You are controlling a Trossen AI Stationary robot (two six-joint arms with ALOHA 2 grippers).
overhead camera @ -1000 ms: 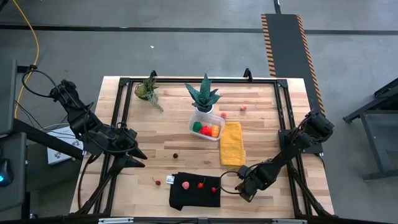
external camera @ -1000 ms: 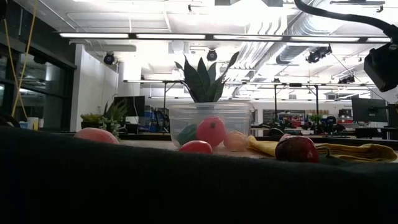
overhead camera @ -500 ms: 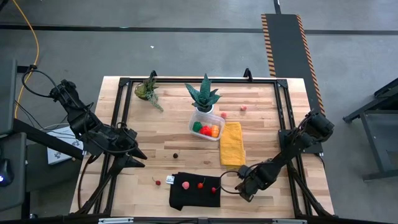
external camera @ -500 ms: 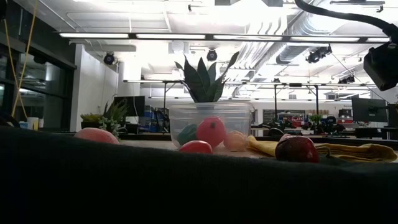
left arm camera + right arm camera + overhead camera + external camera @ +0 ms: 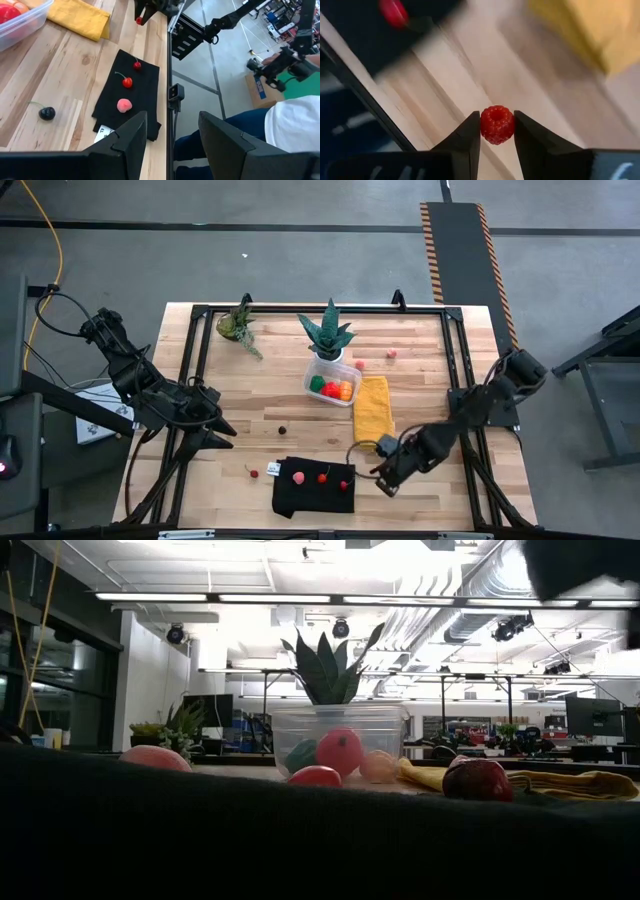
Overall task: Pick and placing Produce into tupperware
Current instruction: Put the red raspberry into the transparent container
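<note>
- Right end effector [image 5: 496, 131] was closed on a red raspberry [image 5: 496, 124], pinched between both fingertips, above the bench [image 5: 250, 395].
- In the high view it hung at 3 o'clock of the black cloth [image 5: 312, 492], at 5 o'clock of the tupperware [image 5: 331, 379].
- Left end effector [image 5: 172, 132] was partly open, holding nothing, at the bench's 9 o'clock edge.
</note>
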